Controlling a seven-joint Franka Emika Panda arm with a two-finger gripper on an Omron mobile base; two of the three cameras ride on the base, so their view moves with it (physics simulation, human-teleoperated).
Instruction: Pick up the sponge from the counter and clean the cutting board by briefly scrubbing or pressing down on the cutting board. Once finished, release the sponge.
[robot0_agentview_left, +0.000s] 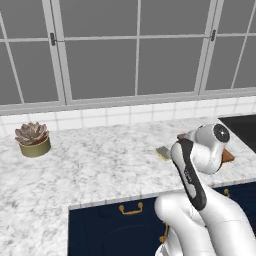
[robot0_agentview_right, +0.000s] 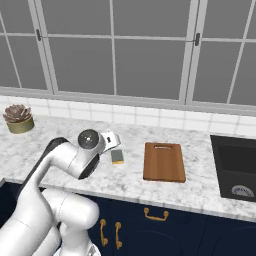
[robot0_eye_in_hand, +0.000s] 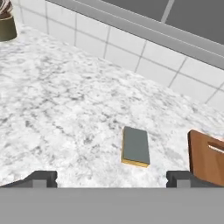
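Your gripper (robot0_eye_in_hand: 111, 178) hangs above the counter (robot0_eye_in_hand: 65, 109) with its fingers spread wide and nothing between them, and the sponge (robot0_eye_in_hand: 135, 146) lies flat just ahead, grey-green side up, apart from the cutting board (robot0_eye_in_hand: 208, 164) beside it. Drop straight down, centre the sponge between the fingers and close across its narrow width. The right base view gives you the whole board (robot0_agentview_right: 164, 161) and the sink (robot0_agentview_right: 235, 167); the left base view hides most of the board behind the arm but shows the potted succulent (robot0_agentview_left: 33, 138) clearly.
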